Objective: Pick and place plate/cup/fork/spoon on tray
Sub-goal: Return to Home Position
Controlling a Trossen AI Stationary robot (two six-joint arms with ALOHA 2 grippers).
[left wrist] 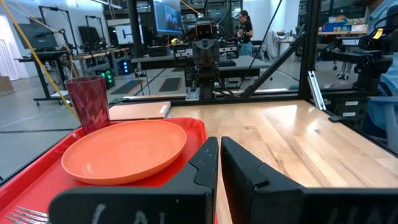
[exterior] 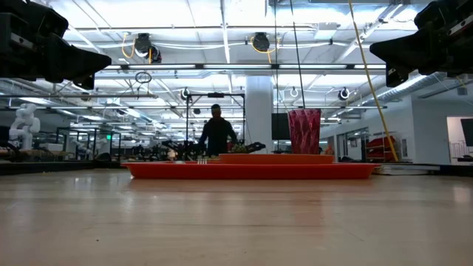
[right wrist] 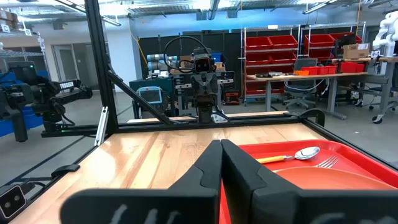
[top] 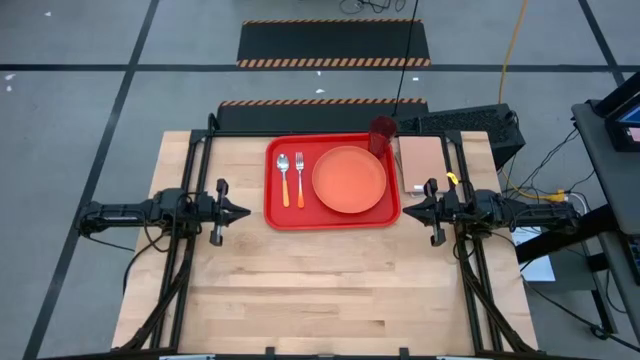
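Note:
The red tray (top: 272, 205) lies at the table's far middle. On it rest the orange plate (top: 349, 180), the fork (top: 299, 178) and the spoon (top: 284, 178), side by side left of the plate. The dark red cup (top: 382, 134) stands upright at the tray's far right corner. My left gripper (top: 245, 212) is shut and empty, left of the tray. My right gripper (top: 405, 209) is shut and empty, right of the tray. The plate (left wrist: 124, 149) and cup (left wrist: 88, 102) show in the left wrist view, the spoon (right wrist: 292, 155) in the right wrist view.
A tan-pink pad (top: 421, 163) lies right of the tray at the far right. Dark frame rails (top: 190, 160) run along both sides of the table. Bare wood (top: 330, 290) fills the near half. A person (exterior: 217, 133) stands in the room beyond.

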